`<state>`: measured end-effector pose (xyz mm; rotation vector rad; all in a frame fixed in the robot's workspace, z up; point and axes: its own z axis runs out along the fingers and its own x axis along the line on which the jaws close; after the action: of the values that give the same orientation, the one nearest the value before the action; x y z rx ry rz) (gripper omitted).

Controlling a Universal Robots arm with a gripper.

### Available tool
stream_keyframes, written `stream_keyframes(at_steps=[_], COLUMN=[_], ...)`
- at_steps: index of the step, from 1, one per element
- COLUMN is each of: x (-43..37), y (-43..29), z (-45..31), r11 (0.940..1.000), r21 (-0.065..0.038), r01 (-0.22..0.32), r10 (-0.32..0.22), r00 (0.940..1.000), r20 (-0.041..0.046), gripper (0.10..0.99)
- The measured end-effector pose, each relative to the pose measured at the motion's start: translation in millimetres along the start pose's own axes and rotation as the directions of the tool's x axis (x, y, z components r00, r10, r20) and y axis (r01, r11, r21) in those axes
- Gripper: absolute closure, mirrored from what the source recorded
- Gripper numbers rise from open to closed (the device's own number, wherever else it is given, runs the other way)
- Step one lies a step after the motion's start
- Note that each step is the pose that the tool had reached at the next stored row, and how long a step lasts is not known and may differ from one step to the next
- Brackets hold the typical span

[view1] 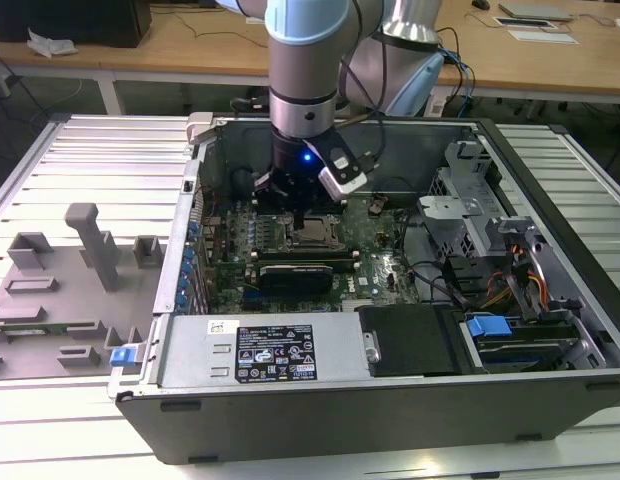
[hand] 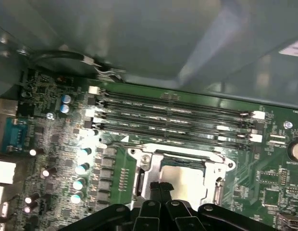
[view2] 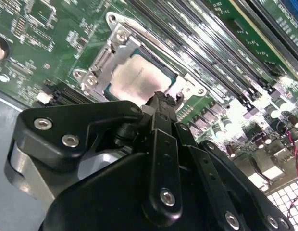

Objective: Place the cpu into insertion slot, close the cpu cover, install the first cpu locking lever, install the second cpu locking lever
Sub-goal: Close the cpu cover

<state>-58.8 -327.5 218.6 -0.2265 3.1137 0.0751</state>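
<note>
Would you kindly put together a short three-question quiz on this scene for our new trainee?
1. True or false: the cpu lies flat on the green motherboard, silvery top facing up.
2. Which part frames the cpu? A) a fan B) the cpu cover C) a cable
3. Fill in: the hand, poised right by the cpu's edge, has its fingers ___.
Key: 1 true; 2 B; 3 shut.

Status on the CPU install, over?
Arm down in the case, gripper at the edge of the cover. The chip seated, cover flat around it. Nothing in the way.
</note>
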Motion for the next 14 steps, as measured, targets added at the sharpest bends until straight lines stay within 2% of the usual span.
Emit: stream_keyframes(at_steps=[2, 4, 5, 6, 8, 10, 11, 12, 14], x=[-7.6, -11.0, -11.2, -11.3, -11.5, -11.6, -11.6, -11.6, -11.6], y=[-1.2, -1.7, -1.4, -1.0, -0.8, 0.0, 0.2, 0.3, 0.3], z=[0.1, -0.1, -1.9, -7.2, -11.5, -12.6, -12.8, -12.8, -14.5], r11=[1.0000, 1.0000, 0.9999, 0.9996, 0.9994, 0.9993, 0.9992, 0.9991, 0.9991], r21=[0.001, 0.005, 0.013, 0.028, 0.035, 0.038, 0.041, 0.043, 0.043], r01=[0.000, -0.001, -0.001, -0.001, 0.000, 0.000, 0.000, 0.000, -0.003], r10=[0.000, 0.001, 0.001, 0.001, 0.002, 0.001, 0.000, -0.001, 0.002], r00=[1.0000, 0.9998, 0.9996, 0.9995, 0.9995, 0.9998, 1.0000, 0.9999, 0.9999], r20=[-0.0093, -0.0212, -0.0272, -0.0301, -0.0311, -0.0185, 0.0000, 0.0133, 0.0131], gripper=[0.980, 0.980, 0.980, 0.980, 0.980, 0.980, 0.980, 0.980, 0.980])
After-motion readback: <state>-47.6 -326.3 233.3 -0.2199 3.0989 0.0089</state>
